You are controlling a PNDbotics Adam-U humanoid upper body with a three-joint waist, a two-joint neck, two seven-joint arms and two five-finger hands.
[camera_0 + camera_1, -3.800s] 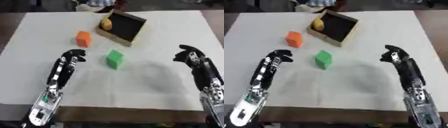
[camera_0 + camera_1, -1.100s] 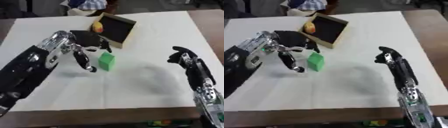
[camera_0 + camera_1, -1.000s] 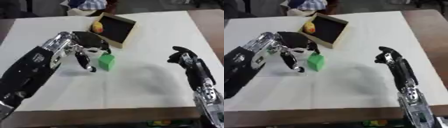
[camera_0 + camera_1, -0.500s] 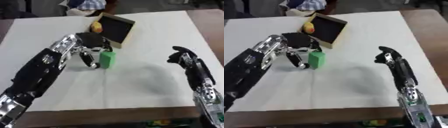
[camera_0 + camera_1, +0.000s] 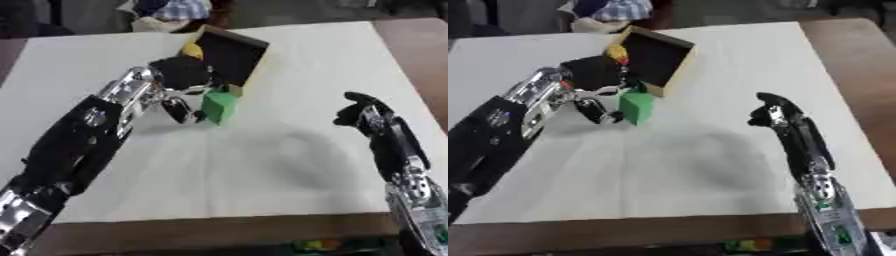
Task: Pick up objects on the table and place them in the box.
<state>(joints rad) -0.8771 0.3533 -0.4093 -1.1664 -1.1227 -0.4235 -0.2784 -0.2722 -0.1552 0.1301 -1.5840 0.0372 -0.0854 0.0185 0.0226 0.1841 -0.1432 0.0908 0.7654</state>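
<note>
— Beside the wooden box (image 5: pixel 229 55), what was left?
— The orange cube and the green cube (image 5: pixel 219 107), on the white cloth (image 5: pixel 262 165), the green one pinched in the left hand (image 5: pixel 179 80). A yellow piece (image 5: pixel 192 49) already lay inside.
— The right hand (image 5: pixel 360 112)?
— Curled, holding nothing.

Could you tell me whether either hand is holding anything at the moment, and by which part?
The left hand is at the green cube, fingers against its left side, but a closed hold cannot be confirmed. The right hand holds nothing.
</note>
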